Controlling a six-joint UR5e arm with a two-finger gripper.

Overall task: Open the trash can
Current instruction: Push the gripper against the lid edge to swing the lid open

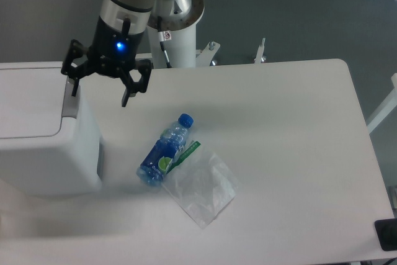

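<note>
Setting: white table (298, 153) over a grey floor, with the arm's white pedestal (180, 13) behind the claw.
Claw: the gripper (99, 88) hung with its fingers spread wide and nothing between them, a blue light lit on its body.
Left finger: it stood over the grey strip (71, 98) at the trash can's near edge; whether it touched could not be told.
Right finger: it stood over bare table, apart from everything.
Trash can: the trash can (43, 147) lay to the claw's left and toward the camera, its flat lid panel (28, 102) shut.
Key relation: the lid lay just left of the claw, the strip's long axis running front to back; the opening move probably called for a short shift left and down.
Farther out: a blue water bottle (164, 150) and a clear plastic bag (201, 187) lay nearer the camera and to the right, well apart from the claw.
</note>
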